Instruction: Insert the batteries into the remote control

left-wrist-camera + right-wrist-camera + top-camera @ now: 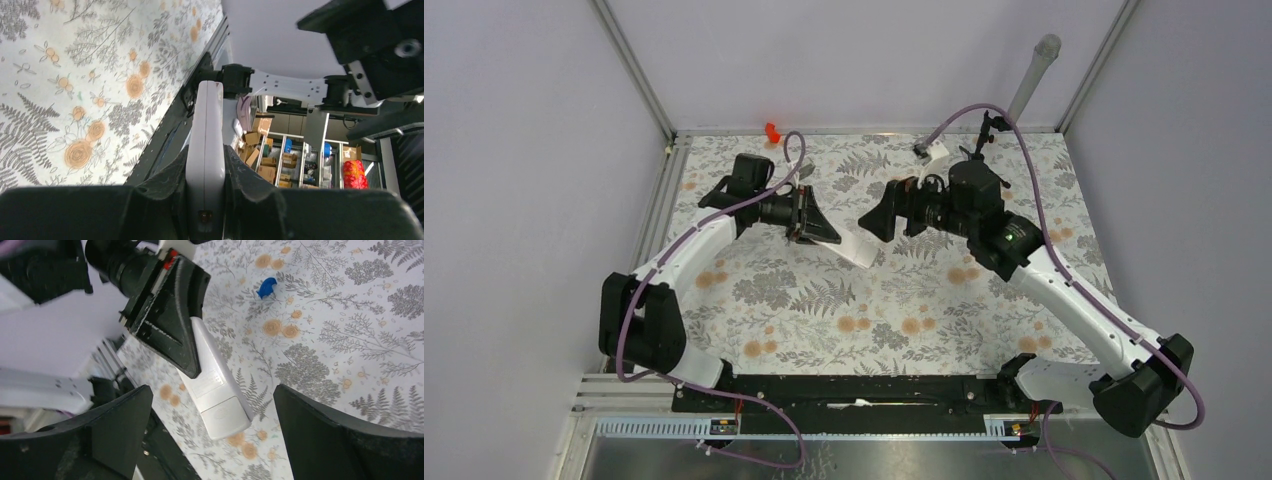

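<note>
The left jaws grip the remote control (856, 250), and the right jaws at its 1 o'clock gape wide.

The remote (222, 407) shows only its free end in the right wrist view; the rest is hidden behind a finger of the left tool (195, 367); in the left wrist view it stands edge-on, so neither broad face shows, and its near end runs off the bottom edge between the fingers; the right tool (211, 390) has both fingers cut off by the bottom edge of its own view; from above, a white scrap (932, 152) near the right arm is too small to tell, and whether it touches the worktop (824, 310) is unclear.
</note>
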